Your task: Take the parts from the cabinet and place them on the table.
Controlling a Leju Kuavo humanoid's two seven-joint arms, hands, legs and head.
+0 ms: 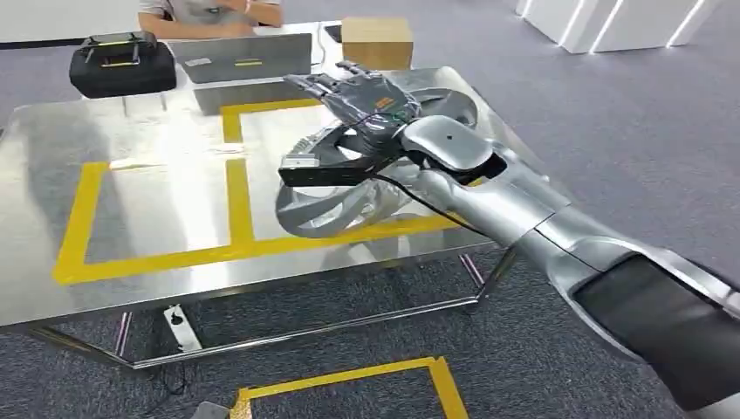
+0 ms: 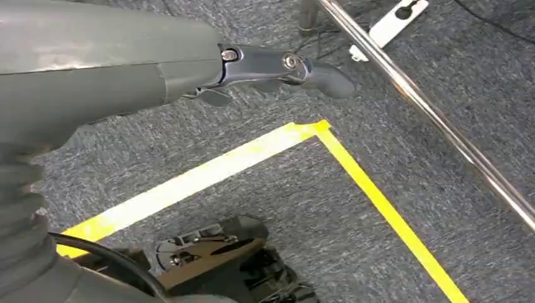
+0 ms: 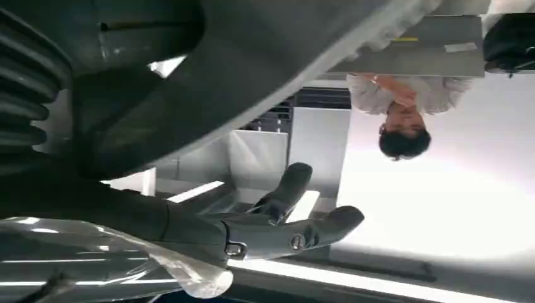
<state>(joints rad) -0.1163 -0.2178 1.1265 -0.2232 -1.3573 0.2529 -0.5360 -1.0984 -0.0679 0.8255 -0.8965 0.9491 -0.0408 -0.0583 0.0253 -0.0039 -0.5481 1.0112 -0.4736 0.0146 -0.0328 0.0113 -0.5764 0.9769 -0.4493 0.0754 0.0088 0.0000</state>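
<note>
Over the bench (image 1: 148,262), the right robot hand (image 1: 362,98) stretches out flat with its fingers spread and nothing gripped, resting on or just above the part (image 1: 327,205), a silver spoked ring; contact cannot be told from these views. The part lies on the bench across the yellow tape (image 1: 236,192), near the front edge, so it looks delivered and let go. The left robot hand (image 2: 277,69) hangs beside the bench leg above the carpet, thumb straight, holding nothing.

Robot test lab: taped steel table (image 1: 157,253), grey carpet (image 1: 611,105).
</note>
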